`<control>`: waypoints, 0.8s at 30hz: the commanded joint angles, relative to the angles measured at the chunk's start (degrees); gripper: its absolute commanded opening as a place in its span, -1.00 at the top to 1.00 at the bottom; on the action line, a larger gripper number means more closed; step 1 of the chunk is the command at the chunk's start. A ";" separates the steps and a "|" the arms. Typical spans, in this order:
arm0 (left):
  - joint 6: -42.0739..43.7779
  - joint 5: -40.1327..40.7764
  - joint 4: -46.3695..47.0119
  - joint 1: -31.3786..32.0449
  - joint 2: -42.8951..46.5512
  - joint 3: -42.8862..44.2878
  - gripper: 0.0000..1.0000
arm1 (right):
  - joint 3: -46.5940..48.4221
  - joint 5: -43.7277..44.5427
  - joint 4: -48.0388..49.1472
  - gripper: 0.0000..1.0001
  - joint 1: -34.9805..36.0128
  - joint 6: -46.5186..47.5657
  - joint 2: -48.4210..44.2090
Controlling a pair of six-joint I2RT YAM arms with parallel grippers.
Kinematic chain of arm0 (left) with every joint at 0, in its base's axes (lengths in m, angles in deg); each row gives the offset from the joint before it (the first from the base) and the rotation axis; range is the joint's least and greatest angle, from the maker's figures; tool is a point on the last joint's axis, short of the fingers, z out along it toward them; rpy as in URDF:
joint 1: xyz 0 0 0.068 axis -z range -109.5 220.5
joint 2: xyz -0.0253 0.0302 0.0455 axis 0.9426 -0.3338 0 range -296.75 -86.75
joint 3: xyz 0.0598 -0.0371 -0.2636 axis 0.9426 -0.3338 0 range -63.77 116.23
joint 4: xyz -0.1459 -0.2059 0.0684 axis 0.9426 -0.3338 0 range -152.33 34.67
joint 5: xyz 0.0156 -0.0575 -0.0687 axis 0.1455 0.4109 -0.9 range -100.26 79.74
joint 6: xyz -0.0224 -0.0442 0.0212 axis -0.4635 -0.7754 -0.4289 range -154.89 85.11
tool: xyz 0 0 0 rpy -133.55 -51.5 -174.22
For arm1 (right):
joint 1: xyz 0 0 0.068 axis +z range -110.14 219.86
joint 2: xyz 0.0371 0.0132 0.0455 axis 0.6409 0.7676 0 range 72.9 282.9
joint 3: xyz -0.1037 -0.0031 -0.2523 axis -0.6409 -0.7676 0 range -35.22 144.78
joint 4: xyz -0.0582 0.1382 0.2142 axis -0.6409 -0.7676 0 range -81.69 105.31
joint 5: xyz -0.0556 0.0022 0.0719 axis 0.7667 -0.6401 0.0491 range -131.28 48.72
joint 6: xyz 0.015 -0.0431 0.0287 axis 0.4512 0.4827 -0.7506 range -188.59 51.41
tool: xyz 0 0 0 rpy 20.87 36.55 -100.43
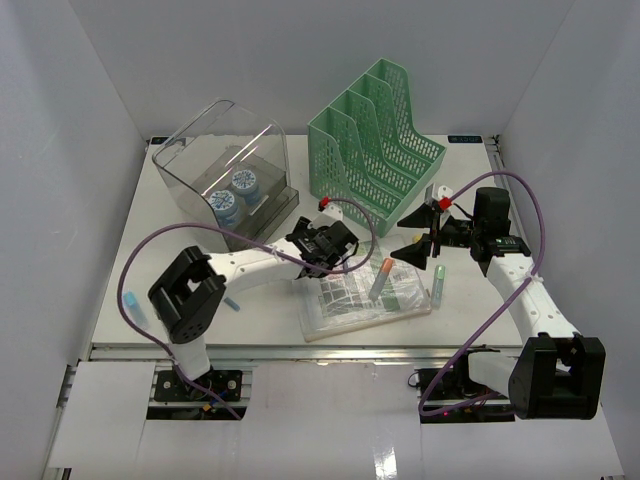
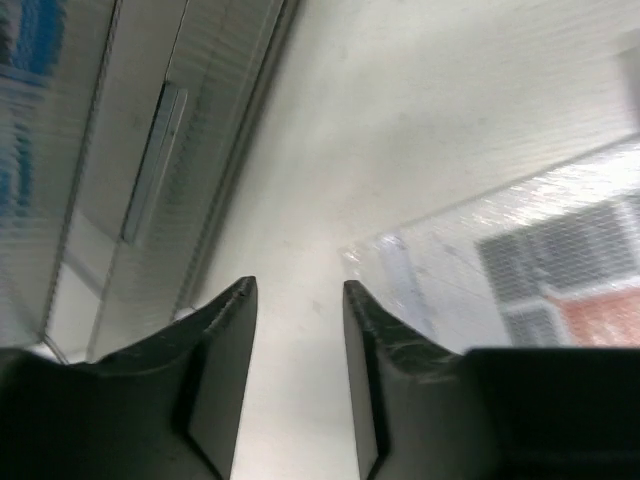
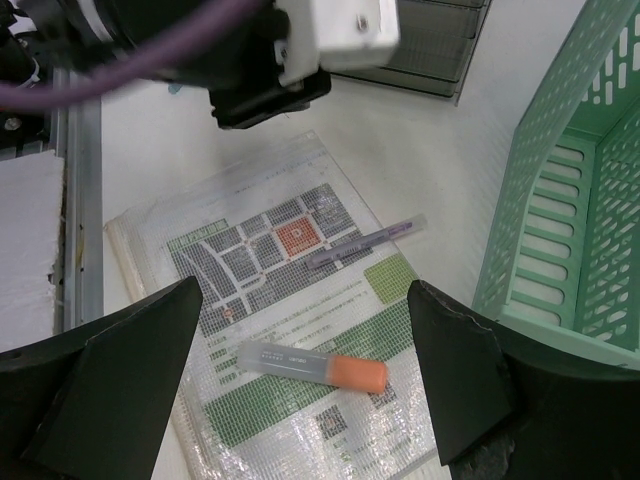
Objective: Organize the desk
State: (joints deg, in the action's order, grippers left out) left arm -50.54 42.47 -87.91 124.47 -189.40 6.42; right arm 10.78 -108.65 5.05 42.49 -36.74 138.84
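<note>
White desk [image 1: 260, 320] lay under both my arms, running from the rail by my bases to the back wall, and everything stood or lay on it. My left tool [image 2: 299, 287] hung low over bare desk, just beside the near corner of the sleeve [image 1: 365, 300] and close to the box [image 1: 225, 160]. Its jaws stood partly apart with nothing between them. My right tool [image 3: 305, 290] hovered above the sleeve, jaws spread wide and empty. Below it on the plastic lay the orange marker [image 3: 315, 366] and the purple pen [image 3: 365, 243]. A green marker [image 1: 438, 283] lay just beside the sleeve's right edge, and a blue one [image 1: 131, 305] lay well apart at the desk's left edge. The rack [image 1: 375, 140] stood at the back right.

I judged the tidying far from done, since the loose writing things were not yet put away. The step in hand was my left tool's, moving and opening beside the box, while my right tool stood still. A later pick of the orange marker by my right tool would call for coming straight down with the jaws across the barrel and closing on the marker alone, not on the plastic. The slick sleeve might let the marker roll, so I thought a slow descent wise, with my left tool kept clear
</note>
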 commanded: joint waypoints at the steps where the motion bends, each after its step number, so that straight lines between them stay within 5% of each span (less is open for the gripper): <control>1: -12.26 -10.39 -3.14 -0.01 15.34 -0.74 -0.08 | -0.21 0.45 1.30 -0.80 -0.26 -0.30 -0.93; 9: -34.18 -23.05 -3.19 -0.42 43.39 -20.90 -0.21 | -0.12 1.28 1.30 -0.81 -0.26 -0.89 -0.98; 11: -34.81 -23.63 -2.78 -0.93 48.51 -25.47 -0.43 | -0.05 1.01 1.09 -0.81 -0.26 -0.85 -0.84; 16: -23.12 -22.39 -0.93 -1.84 46.18 -24.05 -0.88 | 0.14 0.49 0.86 -0.81 -0.26 -0.83 -0.34; 24: -1.23 -22.76 1.12 -11.29 29.28 -11.61 -0.96 | -0.03 1.00 0.86 -0.81 -0.26 -0.58 -0.12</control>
State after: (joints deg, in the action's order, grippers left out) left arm -64.76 20.18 -89.70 117.64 -155.64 -11.10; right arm 10.78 -107.02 5.06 42.49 -37.00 138.86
